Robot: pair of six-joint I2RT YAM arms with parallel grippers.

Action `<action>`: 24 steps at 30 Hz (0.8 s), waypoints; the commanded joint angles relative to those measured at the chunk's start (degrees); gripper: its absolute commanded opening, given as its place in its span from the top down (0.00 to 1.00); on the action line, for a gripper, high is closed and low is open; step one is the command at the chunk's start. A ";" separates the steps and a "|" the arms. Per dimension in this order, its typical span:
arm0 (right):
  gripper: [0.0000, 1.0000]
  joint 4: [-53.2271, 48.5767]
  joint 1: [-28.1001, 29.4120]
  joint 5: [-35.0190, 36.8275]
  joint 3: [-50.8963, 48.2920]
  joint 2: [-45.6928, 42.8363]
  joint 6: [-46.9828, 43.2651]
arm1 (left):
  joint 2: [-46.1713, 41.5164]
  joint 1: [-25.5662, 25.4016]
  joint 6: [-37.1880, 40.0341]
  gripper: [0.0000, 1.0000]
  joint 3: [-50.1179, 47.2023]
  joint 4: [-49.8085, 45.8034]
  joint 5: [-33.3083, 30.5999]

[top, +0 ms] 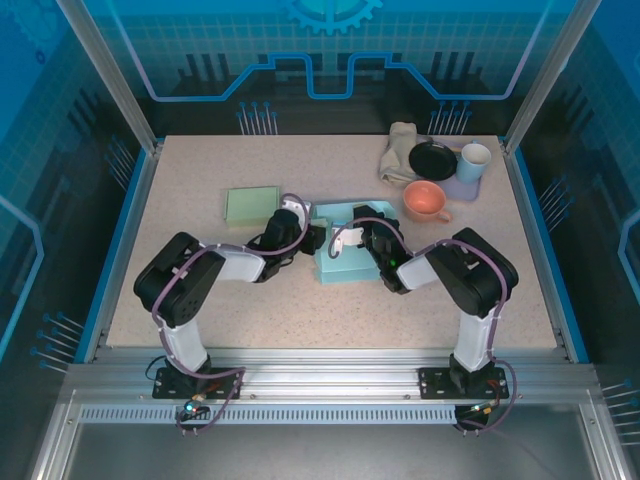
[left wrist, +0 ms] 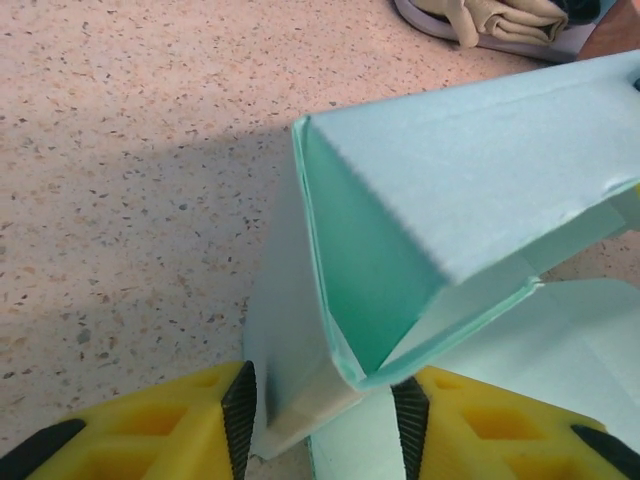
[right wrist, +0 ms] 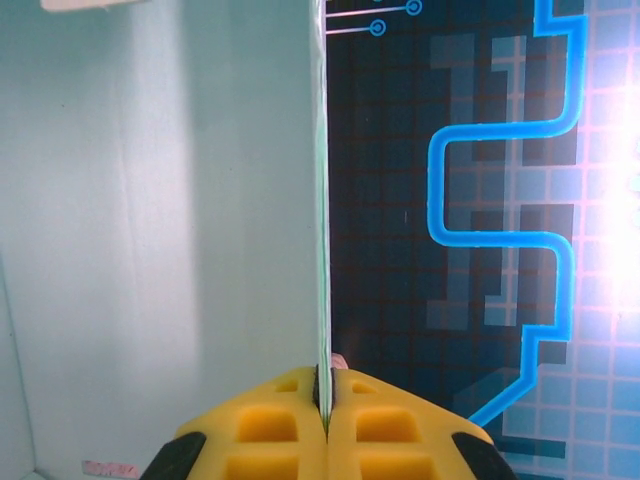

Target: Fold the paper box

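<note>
The box [top: 335, 268] sits in the middle of the table [top: 200, 170], between the two arms. The left gripper [top: 318, 238] is at the box's left side. Its jaws are a little way apart, with a box corner [left wrist: 340, 370] between them (the right pad does not seem to press the paper). The right gripper [top: 342, 242] is just beside it, over the box. Its jaws are closed tight on a thin box wall [right wrist: 322, 200], which lies about level. A green square [top: 252, 205] lies near the box, and an orange cup [top: 425, 200] too.
</note>
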 commanded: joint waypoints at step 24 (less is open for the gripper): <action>1.00 -28.88 -0.29 -8.15 4.24 -9.74 11.61 | -2.79 -1.81 4.33 0.68 1.02 -2.70 -12.39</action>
